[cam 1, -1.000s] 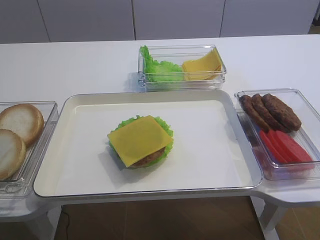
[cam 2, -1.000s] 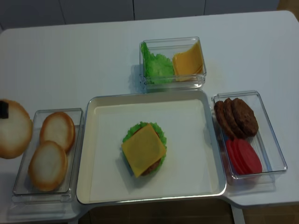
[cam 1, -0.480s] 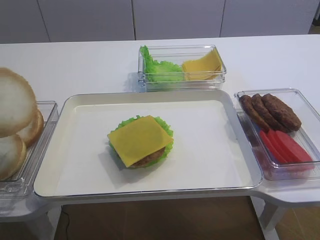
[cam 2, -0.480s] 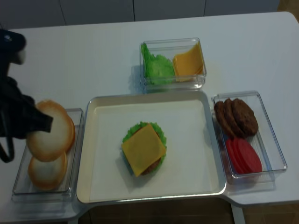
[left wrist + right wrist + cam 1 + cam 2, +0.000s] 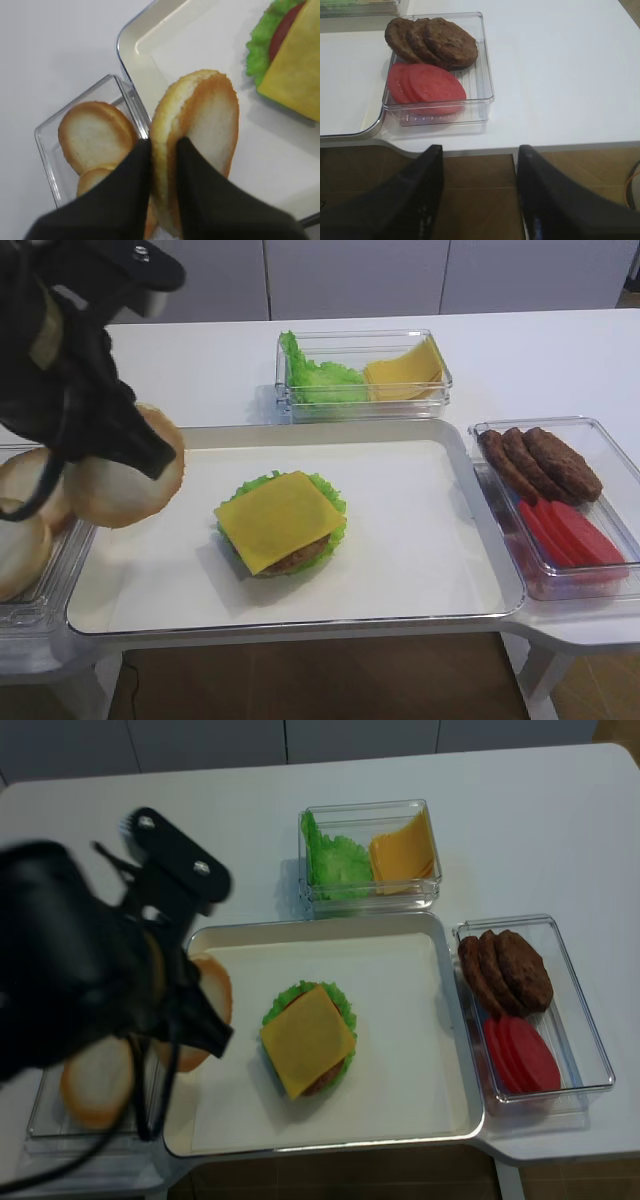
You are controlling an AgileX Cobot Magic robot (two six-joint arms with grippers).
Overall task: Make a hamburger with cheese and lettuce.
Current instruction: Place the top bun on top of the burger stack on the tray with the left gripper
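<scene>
Lettuce [image 5: 330, 502], patty and cheese [image 5: 279, 519] stacked; bun top [image 5: 197, 145] clenched in left gripper [image 5: 161, 165], not yet placed; right gripper [image 5: 479, 187] parted, empty.

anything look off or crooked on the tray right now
Only a little: the cheese sits turned on the hamburger, corners poking past the lettuce. The bun top is held on edge in the left claw over the tray edge. Nothing spilled or damaged.

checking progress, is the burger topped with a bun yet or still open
Open. The cheese lies bare on top of the burger; the bun is still clamped in the left gripper, beside it over the tray.
</scene>
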